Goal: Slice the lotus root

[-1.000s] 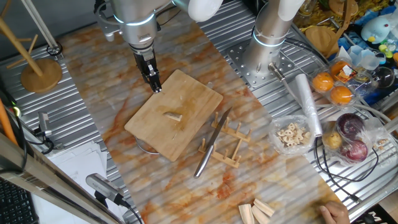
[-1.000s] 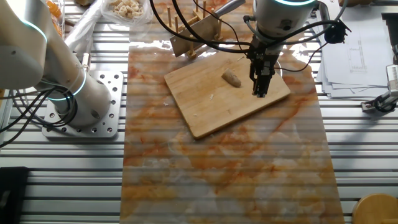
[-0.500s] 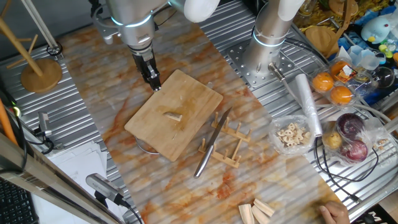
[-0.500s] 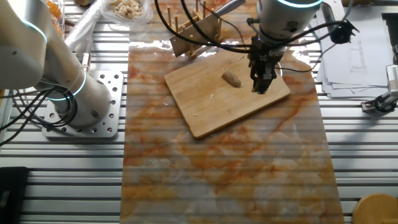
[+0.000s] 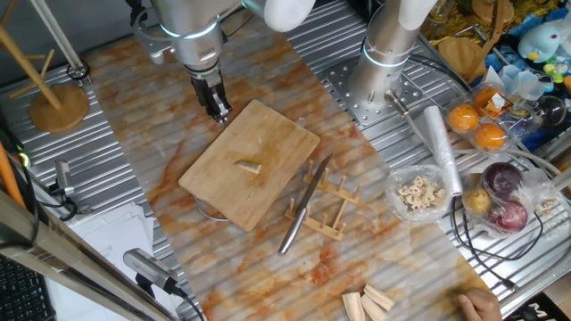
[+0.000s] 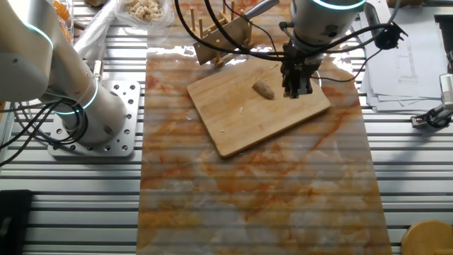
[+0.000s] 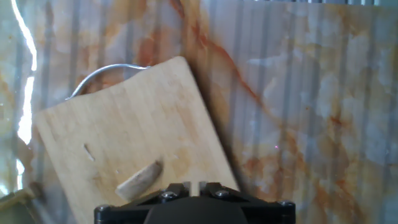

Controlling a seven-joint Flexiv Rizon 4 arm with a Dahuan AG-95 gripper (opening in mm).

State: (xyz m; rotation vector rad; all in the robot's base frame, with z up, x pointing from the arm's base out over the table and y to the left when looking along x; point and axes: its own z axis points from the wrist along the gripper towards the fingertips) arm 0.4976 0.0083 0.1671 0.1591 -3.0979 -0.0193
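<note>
The lotus root (image 5: 249, 167) is a small tan chunk lying near the middle of the wooden cutting board (image 5: 272, 134). The other fixed view shows the lotus root (image 6: 264, 88) just left of my gripper (image 6: 294, 91). My gripper (image 5: 219, 112) hangs above the board's far corner, shut with nothing in it. In the hand view, the lotus root (image 7: 140, 179) lies on the board (image 7: 124, 124) just left of my gripper (image 7: 199, 185), whose fingers stand almost together.
A knife (image 5: 303, 215) leans on a small wooden rack (image 5: 328, 207) right of the board. A bag of holed slices (image 5: 419, 193), oranges (image 5: 475, 126) and onions (image 5: 504, 196) sit at the right. Wooden blocks (image 5: 368, 305) lie at the front edge, a round wooden stand (image 5: 59, 105) at the left.
My gripper has hardly moved from the board's corner. The lotus root and the knife have not moved.
</note>
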